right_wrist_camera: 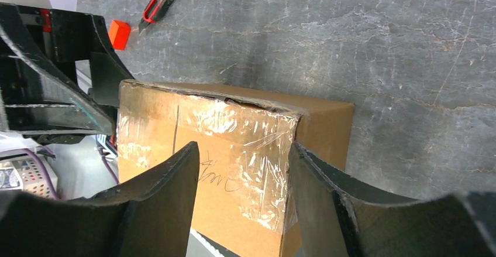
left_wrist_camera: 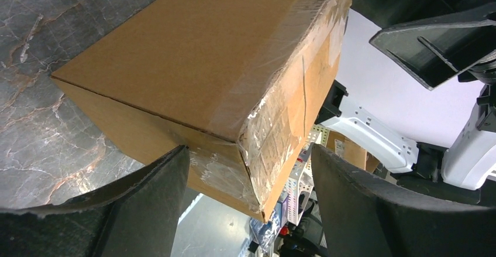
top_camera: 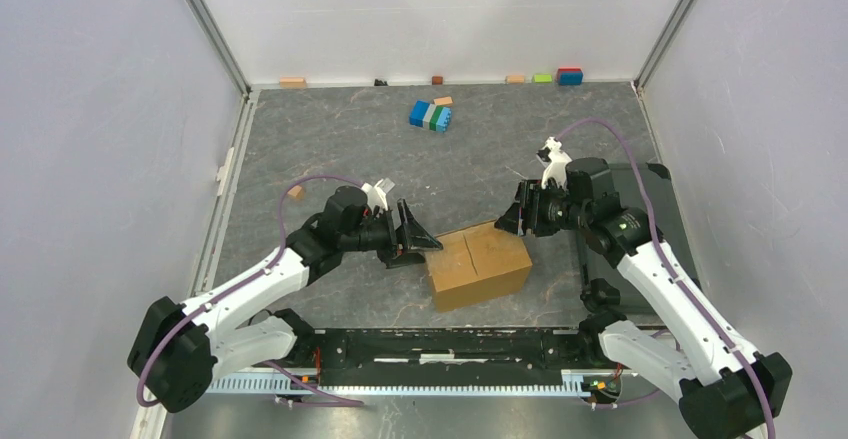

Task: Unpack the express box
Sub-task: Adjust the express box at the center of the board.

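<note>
Express box (top_camera: pixel 478 264), taped shut, left gripper (top_camera: pixel 418 237) and right gripper (top_camera: pixel 508 221) spread at its ends (gripping nothing), blocks (top_camera: pixel 431 116) near worktop's (top_camera: pixel 330 139) far edge.

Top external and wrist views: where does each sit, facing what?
Top external: above, behind both arms, looking down on express box; arms show whole.
Left wrist: on left arm, facing box's taped corner; left end effector frames it.
Right wrist: on right arm, facing taped end; right end effector frames it.
All share the box.
</note>
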Tool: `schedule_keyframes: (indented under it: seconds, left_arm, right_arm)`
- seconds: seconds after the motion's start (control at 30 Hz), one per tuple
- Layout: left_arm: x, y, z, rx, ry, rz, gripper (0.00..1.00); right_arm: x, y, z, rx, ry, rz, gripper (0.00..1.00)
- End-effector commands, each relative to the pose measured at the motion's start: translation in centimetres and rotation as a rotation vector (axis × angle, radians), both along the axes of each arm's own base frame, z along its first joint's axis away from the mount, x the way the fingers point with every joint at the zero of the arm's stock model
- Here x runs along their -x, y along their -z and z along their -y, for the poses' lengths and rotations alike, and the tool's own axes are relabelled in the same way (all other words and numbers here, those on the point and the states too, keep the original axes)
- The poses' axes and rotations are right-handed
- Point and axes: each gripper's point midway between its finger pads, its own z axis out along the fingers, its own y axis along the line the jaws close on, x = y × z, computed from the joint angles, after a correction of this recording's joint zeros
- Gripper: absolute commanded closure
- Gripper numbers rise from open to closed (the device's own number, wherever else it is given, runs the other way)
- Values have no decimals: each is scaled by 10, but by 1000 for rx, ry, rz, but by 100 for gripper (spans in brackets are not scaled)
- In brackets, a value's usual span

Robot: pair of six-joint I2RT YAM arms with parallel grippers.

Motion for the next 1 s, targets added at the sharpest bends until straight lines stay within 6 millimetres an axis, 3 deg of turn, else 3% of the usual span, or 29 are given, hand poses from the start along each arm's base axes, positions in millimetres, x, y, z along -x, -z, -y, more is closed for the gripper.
schedule_keyframes:
  seconds: [0.0, 0.27, 0.53, 0.77, 0.9, 0.97]
  left_arm:
    - [-4, 9, -1, -26, 8, 51, 18]
    - [-4, 13, -1, -37, 9, 55, 18]
    - [-4, 14, -4, -50, 9, 72, 18]
    - [-6, 9, -9, -91, 22, 120, 16]
    - [-9, 4, -10, -111, 36, 147, 16]
    - [-12, 0, -13, -122, 43, 166, 15]
  right_arm:
    - [3, -22, -13, -102, -31, 20, 38]
    - [15, -8, -22, -181, -58, -48, 39]
    - [21, 22, -11, -166, -12, -113, 41]
    - [25, 39, -4, -161, 3, -150, 71]
    - [25, 43, -3, -176, 11, -158, 97]
    - [24, 41, -5, -198, 15, -151, 100]
